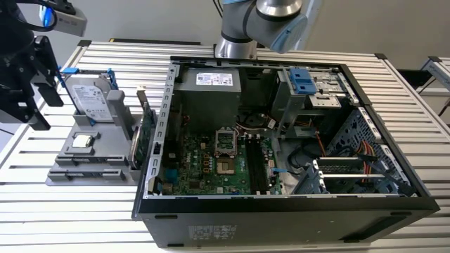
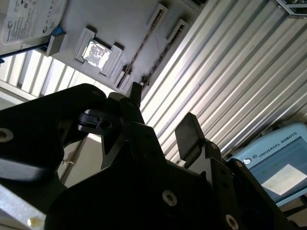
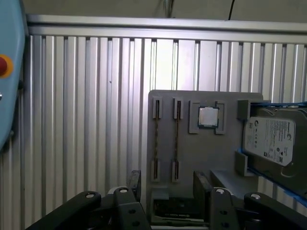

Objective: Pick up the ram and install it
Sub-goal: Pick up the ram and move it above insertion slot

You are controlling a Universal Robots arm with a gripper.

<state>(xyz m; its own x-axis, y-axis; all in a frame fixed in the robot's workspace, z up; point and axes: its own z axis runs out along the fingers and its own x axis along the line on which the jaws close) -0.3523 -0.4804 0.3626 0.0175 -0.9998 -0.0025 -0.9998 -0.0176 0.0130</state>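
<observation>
The gripper (image 3: 168, 181) hangs near the grey tray (image 3: 206, 153), its jaws spread wide and holding nothing. Two ram sticks (image 3: 176, 136) stand on edge in the tray's slots, clear of the jaws and untouched.

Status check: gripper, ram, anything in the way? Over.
Gripper open, empty, short of the gray holder. Two ram sticks standing on edge in its slots, untouched. Hard drive and processor alongside, apart from them.
</observation>
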